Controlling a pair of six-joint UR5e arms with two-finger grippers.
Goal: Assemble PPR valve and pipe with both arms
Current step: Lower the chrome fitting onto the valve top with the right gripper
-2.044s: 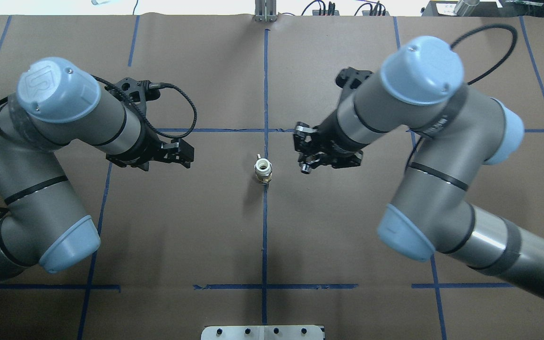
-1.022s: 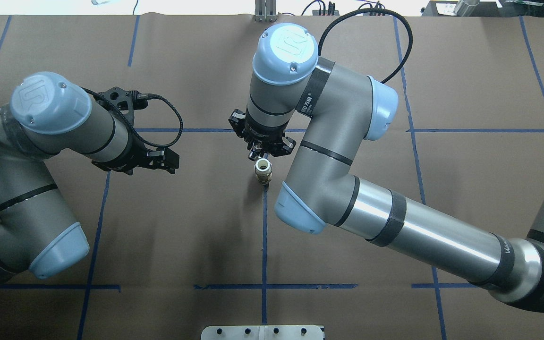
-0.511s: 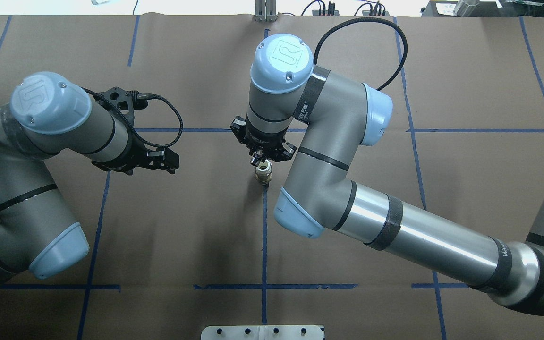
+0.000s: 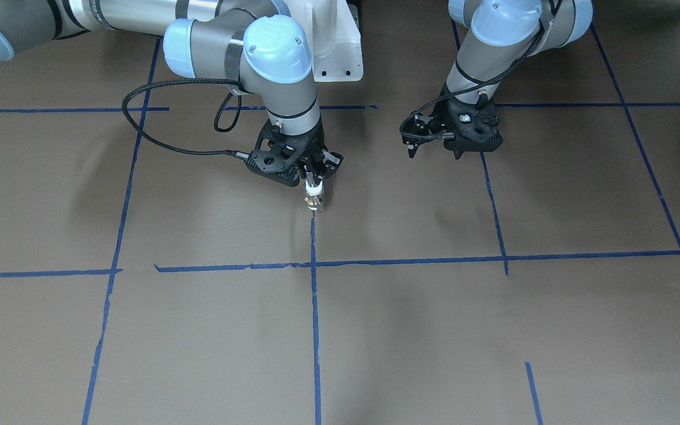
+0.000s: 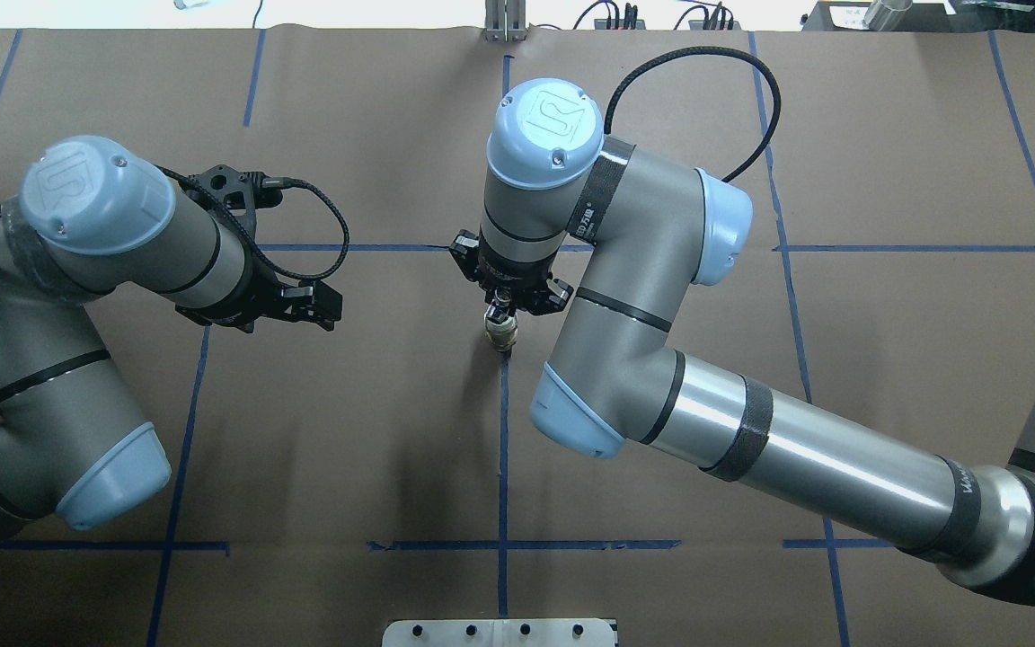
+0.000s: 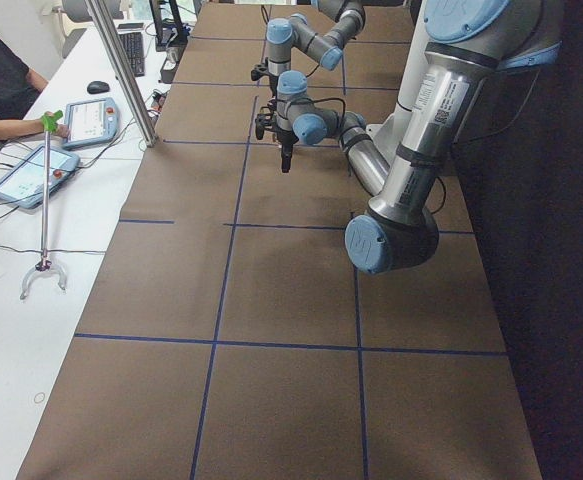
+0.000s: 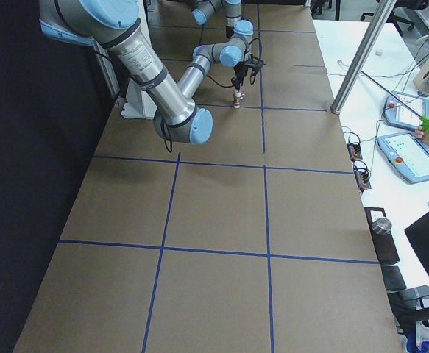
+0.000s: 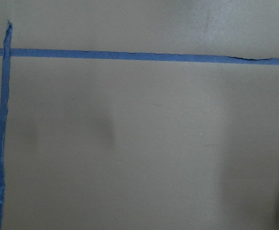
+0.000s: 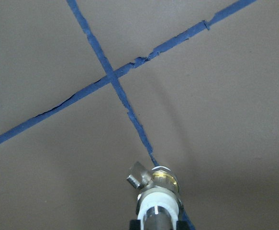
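Logged right gripper (image 5: 501, 310) pinching pipe (image 9: 157, 223) atop upright valve (image 9: 159, 191) at centre of table (image 5: 347, 449), left gripper (image 4: 433, 152) spread; judged valve rigid, tippy, best held at brass middle.

we see table under brown paper cover (image 5: 347, 431), blue tape lines (image 5: 503, 467) marking grid on it. soft shadows on paper, light even from above. metal plate (image 5: 499, 633) with dark holes at table edge. white desk (image 6: 31, 260) along operators' side: tablet (image 6: 96, 120), keyboard (image 6: 134, 52), mouse (image 6: 98, 87), green-handled grabber (image 6: 45, 210) in operator's hand. aluminium post (image 6: 121, 70) rising at desk edge. we note black backdrop (image 6: 561, 250) along opposite side.
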